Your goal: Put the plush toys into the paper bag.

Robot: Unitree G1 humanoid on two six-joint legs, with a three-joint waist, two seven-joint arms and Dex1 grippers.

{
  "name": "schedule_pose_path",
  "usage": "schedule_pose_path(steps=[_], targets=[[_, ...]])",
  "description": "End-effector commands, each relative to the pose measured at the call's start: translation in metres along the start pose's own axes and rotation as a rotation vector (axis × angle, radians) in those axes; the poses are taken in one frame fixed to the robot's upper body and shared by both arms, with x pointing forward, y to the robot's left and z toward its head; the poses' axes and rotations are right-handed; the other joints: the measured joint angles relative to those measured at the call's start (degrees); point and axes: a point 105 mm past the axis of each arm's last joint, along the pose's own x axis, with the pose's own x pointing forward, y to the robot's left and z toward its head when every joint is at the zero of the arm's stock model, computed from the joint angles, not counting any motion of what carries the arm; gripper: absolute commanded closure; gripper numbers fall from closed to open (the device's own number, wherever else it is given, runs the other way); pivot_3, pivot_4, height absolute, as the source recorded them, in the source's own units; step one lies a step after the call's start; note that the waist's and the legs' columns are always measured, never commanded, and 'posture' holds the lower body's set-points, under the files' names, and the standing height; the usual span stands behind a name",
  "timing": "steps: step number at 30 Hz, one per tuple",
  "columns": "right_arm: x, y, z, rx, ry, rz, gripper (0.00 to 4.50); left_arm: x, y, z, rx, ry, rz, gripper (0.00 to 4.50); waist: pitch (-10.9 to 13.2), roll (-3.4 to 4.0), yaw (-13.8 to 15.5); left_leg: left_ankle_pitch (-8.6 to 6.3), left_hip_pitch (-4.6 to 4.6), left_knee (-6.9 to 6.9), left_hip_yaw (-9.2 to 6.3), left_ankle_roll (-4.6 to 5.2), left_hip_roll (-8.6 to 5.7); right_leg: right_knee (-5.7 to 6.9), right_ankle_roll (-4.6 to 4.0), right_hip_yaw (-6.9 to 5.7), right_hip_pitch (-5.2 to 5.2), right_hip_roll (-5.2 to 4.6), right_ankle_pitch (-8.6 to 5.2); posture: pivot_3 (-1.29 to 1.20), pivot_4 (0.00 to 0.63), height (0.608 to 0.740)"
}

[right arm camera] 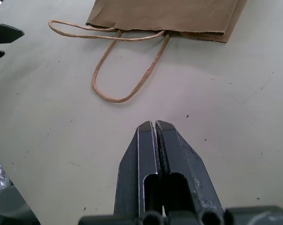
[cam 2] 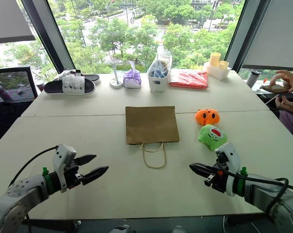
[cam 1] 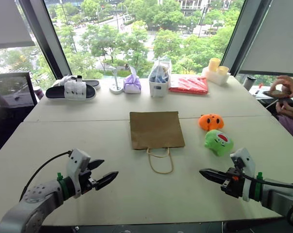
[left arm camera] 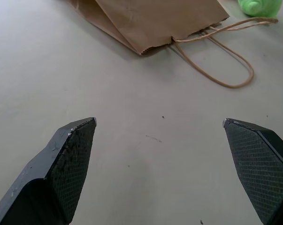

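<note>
Two plush toys lie on the worktop (cam 1: 63, 145): one orange plush toy (cam 1: 210, 122) with dark face marks and, just beside it on the near side, one green plush toy (cam 1: 218, 142) with white eyes and a red mouth. Both sit to the right of the single paper bag (cam 1: 155, 129), apart from it. The bag lies flat in the middle of the worktop, its mouth toward the robot, and its twine handles (cam 1: 160, 161) loop out over the bare surface.

Two end effectors hover over the near part of the worktop. The left end effector (cam 1: 103, 171) has its two black fingers spread wide with nothing between them; the right end effector (cam 1: 202, 171) has its fingers pressed together, empty, near the green toy. Nothing lies between either of them and the bag or the toys.

Along the far edge stand a pair of black slippers (cam 1: 71, 91) with white straps, a small white stand (cam 1: 116, 87), a purple pouch (cam 1: 132, 84), a white container (cam 1: 159, 87) holding a clear plastic bag, a flat red packet (cam 1: 189, 84) and a white block (cam 1: 215, 76) with two yellow cups. A person's hands (cam 1: 284, 87) show at the right edge
</note>
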Motion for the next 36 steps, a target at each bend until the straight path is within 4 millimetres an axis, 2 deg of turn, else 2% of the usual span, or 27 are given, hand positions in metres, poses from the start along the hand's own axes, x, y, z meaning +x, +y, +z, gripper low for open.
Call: schedule_pose_path(steps=[1, 15, 24, 26, 30, 33, 36], targets=[[0.0, 0.003, 0.008, -0.039, -0.027, 0.006, 4.5, 0.0, 0.0, 0.008, 0.041, -0.024, -0.013, 0.07, 0.0, 0.0, 0.0, 0.0, 0.0, 0.0, 0.0, 0.0, 0.0, 0.0, 0.0, 0.0, 0.0, 0.0, 0.0, 0.0, 0.15, 0.74], [0.001, 0.002, 0.007, -0.037, -0.022, -0.003, 4.5, 0.001, 0.002, 0.015, 0.035, -0.028, -0.008, 0.07, 0.0, 0.0, -0.02, 0.0, 0.01, 0.02, 0.03, 0.0, 0.0, 0.04, 0.08, 0.0, 0.0, 0.01, 0.05, 0.0, 0.15, 0.74], [0.003, -0.002, 0.012, -0.044, -0.034, -0.017, 4.5, 0.001, 0.01, 0.032, 0.119, -0.031, -0.014, 0.07, -0.01, 0.0, -0.05, 0.01, 0.02, 0.04, 0.04, -0.01, -0.01, 0.06, 0.07, 0.0, 0.0, 0.02, 0.06, 0.0, 0.15, 0.74], [0.002, -0.002, 0.011, -0.036, -0.036, -0.024, 4.5, 0.008, 0.007, 0.045, 0.21, -0.033, -0.074, 0.07, 0.0, 0.0, 0.16, 0.01, 0.02, 0.04, 0.04, -0.01, -0.02, 0.07, 0.07, -0.01, 0.0, 0.03, 0.06, 0.0, 0.15, 0.74], [0.007, -0.001, 0.008, -0.027, -0.036, -0.026, 4.5, 0.043, -0.017, 0.06, 0.457, -0.018, -0.292, 0.07, -0.03, 0.02, 0.16, 0.04, 0.06, 0.14, 0.01, -0.06, -0.17, 0.02, 0.0, -0.08, 0.15, 0.03, 0.09, 0.0, 0.15, 0.74], [0.012, 0.0, 0.01, -0.031, -0.042, -0.029, 4.5, 0.073, -0.036, 0.058, 0.555, -0.026, -0.463, 0.07, -0.03, 0.02, -0.02, 0.05, 0.16, 0.13, 0.08, -0.05, -0.21, 0.0, 0.07, -0.03, 0.23, 0.02, 0.14, 0.0, 0.15, 0.74], [0.012, -0.001, 0.012, -0.045, -0.052, -0.044, 4.5, 0.098, -0.05, 0.045, 0.641, -0.012, -0.597, 0.07, -0.03, 0.02, -0.4, 0.05, 0.16, 0.1, 0.12, -0.05, -0.19, 0.04, 0.12, -0.03, 0.15, 0.04, 0.17, 0.0, 0.15, 0.74]])
